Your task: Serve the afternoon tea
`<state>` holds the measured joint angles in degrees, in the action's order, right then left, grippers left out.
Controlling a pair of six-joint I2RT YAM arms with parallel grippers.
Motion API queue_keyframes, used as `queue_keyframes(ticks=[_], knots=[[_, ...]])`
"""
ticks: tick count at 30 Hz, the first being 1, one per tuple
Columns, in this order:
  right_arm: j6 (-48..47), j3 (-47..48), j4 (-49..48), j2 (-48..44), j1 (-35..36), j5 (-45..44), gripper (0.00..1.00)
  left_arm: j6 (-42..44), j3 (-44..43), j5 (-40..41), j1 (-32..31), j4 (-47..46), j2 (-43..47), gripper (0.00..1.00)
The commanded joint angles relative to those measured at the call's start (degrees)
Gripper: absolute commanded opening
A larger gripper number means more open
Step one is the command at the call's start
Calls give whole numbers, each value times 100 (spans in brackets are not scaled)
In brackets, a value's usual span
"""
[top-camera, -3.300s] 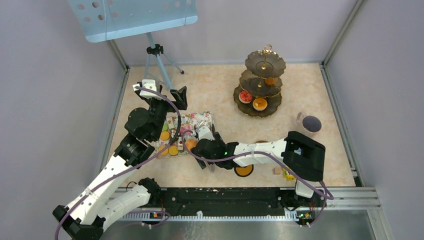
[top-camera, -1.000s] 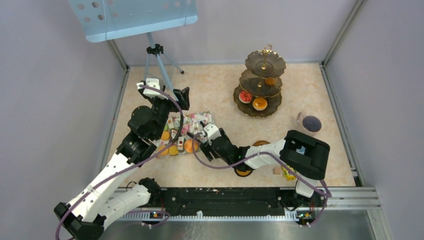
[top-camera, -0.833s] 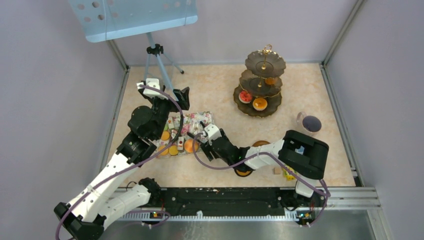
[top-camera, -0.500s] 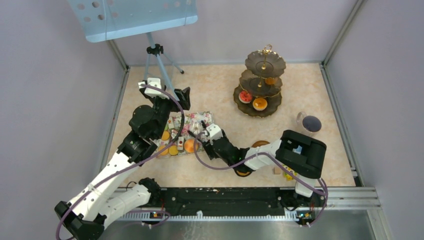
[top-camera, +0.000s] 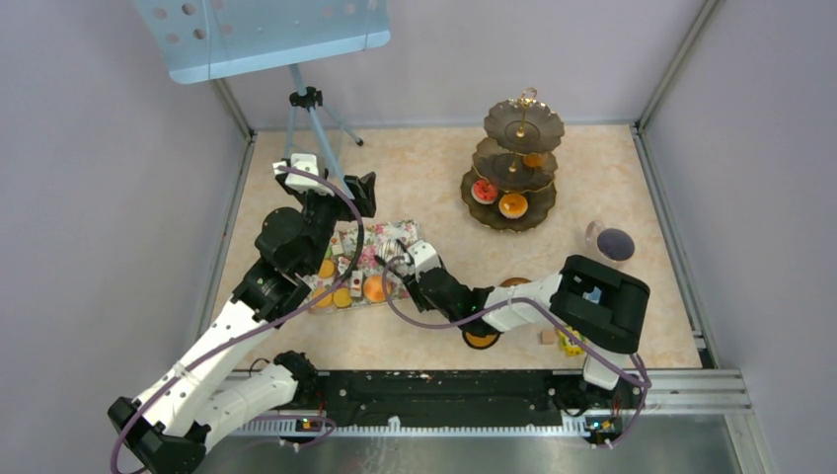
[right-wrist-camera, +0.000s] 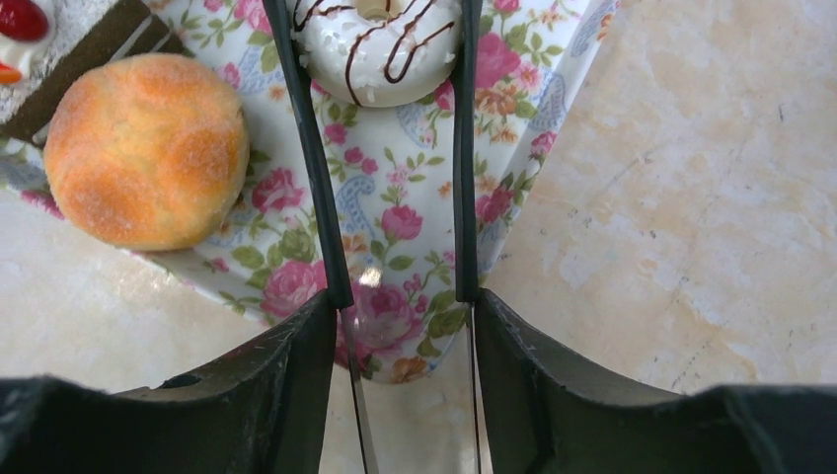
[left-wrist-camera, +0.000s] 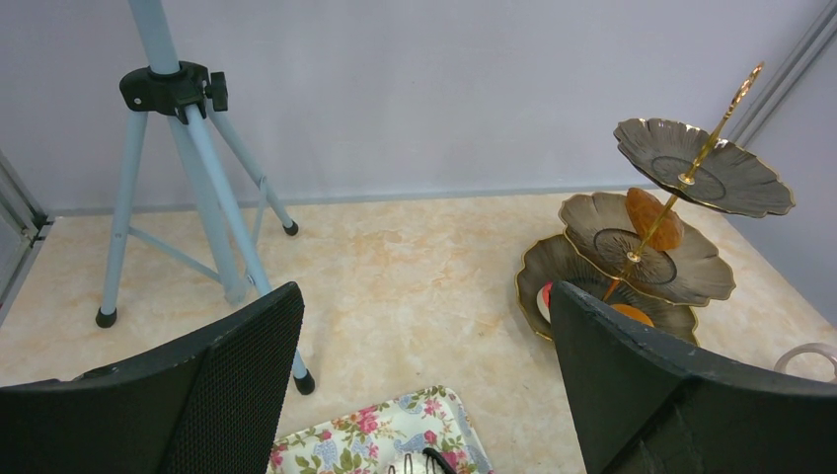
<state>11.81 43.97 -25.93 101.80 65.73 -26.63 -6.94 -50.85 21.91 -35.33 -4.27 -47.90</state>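
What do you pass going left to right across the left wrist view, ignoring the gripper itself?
Left to right: pale blue metal tripod → white floral-print tray → dark three-tier gold-trimmed stand.

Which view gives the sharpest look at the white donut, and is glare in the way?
Right wrist view: the white donut is crisp between the tips of the tongs in the right claw; one glare spot on the floral tray, off the donut. Top view: evenly lit, donut small but discernible. Left wrist view: only the tray's corner shows.
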Motion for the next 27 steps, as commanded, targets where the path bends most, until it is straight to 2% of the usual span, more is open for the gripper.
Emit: queue_keyframes(ticks=[1,13,19,23,27], knots=[[135,303,709,-403,-5,290,44,-35,-63,-35,13,-153,35,99],[-249,1092,633,198,-88,203,41,-28,-65,-39,15,-144,64,99],[-344,1012,61,628,-254,237,44,-35,-61,-30,13,-152,56,99],[-492,773,-700,779,-260,375,51,-38,-65,-39,13,-144,28,99],[-520,601,-975,864,-266,415,62,-34,-58,-30,10,-143,5,99]])
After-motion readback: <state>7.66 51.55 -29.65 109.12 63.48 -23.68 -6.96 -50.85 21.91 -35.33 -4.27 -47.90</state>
